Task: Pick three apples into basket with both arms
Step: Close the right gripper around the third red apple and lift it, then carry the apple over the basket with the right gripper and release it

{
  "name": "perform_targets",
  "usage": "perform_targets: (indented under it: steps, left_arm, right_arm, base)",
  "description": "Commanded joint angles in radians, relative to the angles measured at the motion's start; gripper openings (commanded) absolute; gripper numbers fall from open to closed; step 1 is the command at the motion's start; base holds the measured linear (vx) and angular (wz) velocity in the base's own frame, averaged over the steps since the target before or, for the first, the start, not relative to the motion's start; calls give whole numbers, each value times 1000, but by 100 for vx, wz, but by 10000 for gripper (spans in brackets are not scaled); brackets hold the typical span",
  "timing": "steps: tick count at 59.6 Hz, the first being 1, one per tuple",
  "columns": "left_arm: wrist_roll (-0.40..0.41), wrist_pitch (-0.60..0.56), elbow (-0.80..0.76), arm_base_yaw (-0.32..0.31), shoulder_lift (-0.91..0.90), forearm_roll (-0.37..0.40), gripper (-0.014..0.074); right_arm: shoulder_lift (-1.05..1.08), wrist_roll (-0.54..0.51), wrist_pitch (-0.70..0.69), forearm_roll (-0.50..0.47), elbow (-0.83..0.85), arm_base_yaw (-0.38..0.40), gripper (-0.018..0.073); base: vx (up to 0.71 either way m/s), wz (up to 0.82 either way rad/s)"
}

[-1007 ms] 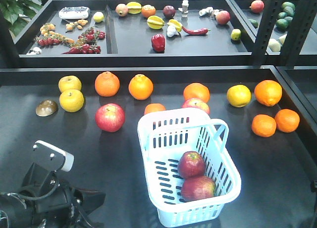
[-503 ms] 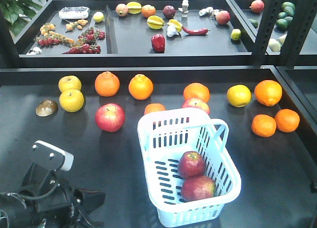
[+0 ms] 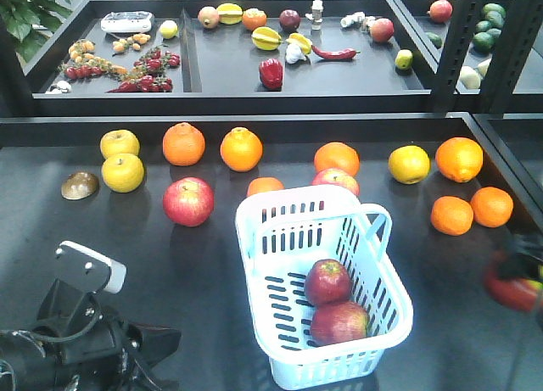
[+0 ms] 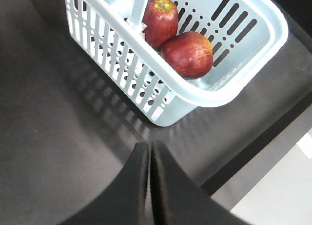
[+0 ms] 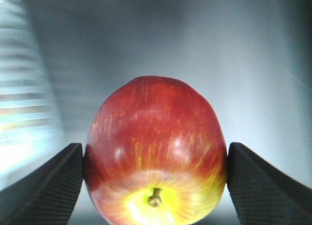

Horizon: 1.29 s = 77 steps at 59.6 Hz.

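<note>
Pale blue-white plastic, slotted: the basket [image 3: 327, 281], front view, standing on the black table [image 3: 204, 272] right of centre, hoop handle across its far end. Contents: two dark red apples, one [image 3: 327, 282] behind the other [image 3: 338, 322], touching. Loose on the table: a red apple [image 3: 188, 202] left of the basket, well apart from it; a pinkish apple [image 3: 336, 178] just behind the far rim, partly hidden; oranges [image 3: 184, 144] and yellow round fruits [image 3: 121, 172] in a row further back. Left arm [image 3: 68, 340] at the lower left corner, low over the table. At the right edge, a blurred red apple [image 3: 512, 287] with a dark shape over it, beside the basket and apart from it.

Left wrist view: left gripper [image 4: 149, 152] with both black fingers pressed together, nothing between them, over bare table just short of the basket [image 4: 243, 73] corner. The two apples [image 4: 160, 20] [image 4: 187, 54] lie against each other inside.

Right wrist view: right gripper [image 5: 155, 186] pinching a red apple [image 5: 155, 152], yellowish around the stem, one ribbed finger [image 5: 46, 186] against each side. Background blurred; a pale slotted form at left, cannot tell more.
</note>
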<state>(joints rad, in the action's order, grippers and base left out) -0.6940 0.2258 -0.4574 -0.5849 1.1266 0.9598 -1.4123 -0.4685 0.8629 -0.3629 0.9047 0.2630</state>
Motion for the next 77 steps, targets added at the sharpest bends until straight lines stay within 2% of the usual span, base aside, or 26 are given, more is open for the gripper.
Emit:
perform_targets:
  steps: [1,9,13,20,26,33,46,54,62,67,72,77]
  left_arm:
    - [3,-27,-23,-6,-11,22,-6]
    - [3,-27,-23,-6,-9,22,-6]
    - [3,-27,-23,-6,-6,22,-6]
    - [3,-27,-23,-6,11,22,-6]
    - [3,-25,-23,-6,34,22,-6]
    - [4,-23,-23,-6,55,22,-6]
    - [4,-21,-23,-6,65,22,-6]
    - [4,-20,-23,-6,65,22,-6]
    - [4,-20,-23,-6,65,22,-6]
    - [4,-20,-23,-6,65,22,-6]
    - [4,-20,-23,-6,65,22,-6]
    - [4,-20,-23,-6,65,22,-6]
  right_arm:
    - [98,-3,-11,-67,18,-112,-5]
    - [130,5,-34,-135,18,-250,0]
    - [127,5,-77,-166,18,-343,7]
    - [113,7,-152,-179,18,-469,31]
    - [88,23,-194,-181,18,-539,81]
    - [48,22,-232,-181,18,-573,205]
    - [1,12,-302,-195,18,-580,574]
    - [2,11,-304,-192,18,-580,683]
    - [2,8,-288,-189,18,-579,688]
    - [2,10,-255,-191,18,-579,655]
    - [16,11,-204,-189,18,-579,561]
    - [54,8,-178,-174,18,-579,398]
  base:
    - [0,0]
    - [0,0]
    - [0,0]
    - [0,0]
    - [0,0]
    - [0,0]
    - [0,0]
    - [0,0]
    - [0,0]
    - [0,0]
    - [0,0]
    - [0,0]
